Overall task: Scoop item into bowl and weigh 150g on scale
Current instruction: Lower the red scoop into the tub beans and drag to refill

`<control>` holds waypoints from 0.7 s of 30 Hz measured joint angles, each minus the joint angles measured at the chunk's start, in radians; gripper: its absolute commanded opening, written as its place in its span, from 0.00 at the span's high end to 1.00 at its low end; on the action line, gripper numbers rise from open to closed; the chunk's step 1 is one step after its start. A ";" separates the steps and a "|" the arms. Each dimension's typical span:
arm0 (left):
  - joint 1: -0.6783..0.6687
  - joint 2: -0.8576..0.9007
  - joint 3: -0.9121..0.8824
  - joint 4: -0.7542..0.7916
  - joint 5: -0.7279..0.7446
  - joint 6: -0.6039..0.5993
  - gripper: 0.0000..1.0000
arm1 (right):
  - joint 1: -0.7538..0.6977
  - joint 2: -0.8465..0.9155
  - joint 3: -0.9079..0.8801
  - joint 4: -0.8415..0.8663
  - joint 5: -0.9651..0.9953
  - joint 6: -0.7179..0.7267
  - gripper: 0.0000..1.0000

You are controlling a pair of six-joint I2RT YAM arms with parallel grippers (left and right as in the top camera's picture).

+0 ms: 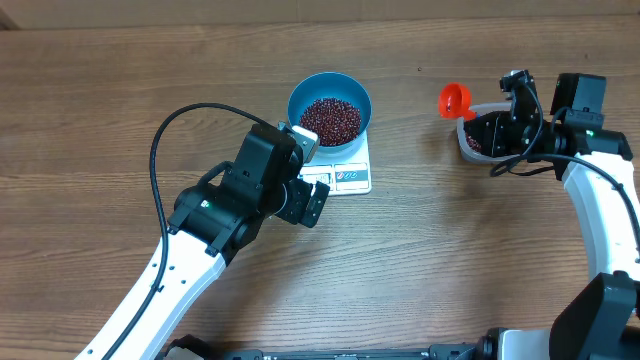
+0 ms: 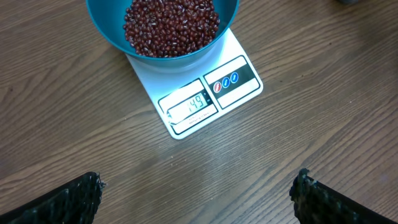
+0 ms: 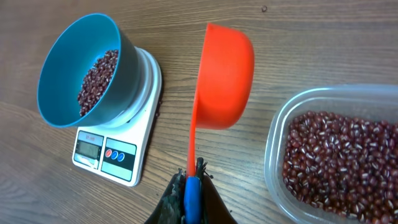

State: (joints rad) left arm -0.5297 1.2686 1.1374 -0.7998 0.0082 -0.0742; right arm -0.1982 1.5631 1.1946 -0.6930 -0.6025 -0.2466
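Note:
The blue bowl [image 1: 353, 92] stands on the white scale [image 1: 352, 180] and holds a heap of dark red beans [image 2: 171, 25]. The scale's display [image 2: 193, 106] reads 149. My left gripper [image 2: 198, 186] hovers open over bare wood just in front of the scale, nothing between its fingers. My right gripper [image 3: 193, 182] is shut on the blue handle of an orange scoop [image 3: 224, 74]. The scoop hangs above the table between the bowl [image 3: 62, 62] and a clear tub [image 3: 273, 143]; no beans show in it.
The clear plastic tub [image 1: 468, 147] at the right is partly filled with more beans [image 3: 342, 155], and the right arm [image 1: 600, 200] reaches over it. The left arm [image 1: 230, 210] and its cable lie across the front left of the wooden table.

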 measured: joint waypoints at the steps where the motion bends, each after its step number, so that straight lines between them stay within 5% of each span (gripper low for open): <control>1: 0.000 0.000 0.000 0.000 0.000 0.000 0.00 | 0.000 0.000 0.000 0.000 -0.003 -0.013 0.96; 21: 0.000 0.000 0.000 0.000 0.000 0.000 0.01 | -0.136 0.000 0.000 -0.140 0.246 0.097 0.96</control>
State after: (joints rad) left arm -0.5293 1.2686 1.1374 -0.8001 0.0082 -0.0742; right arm -0.3340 1.5631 1.1942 -0.8333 -0.3561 -0.1497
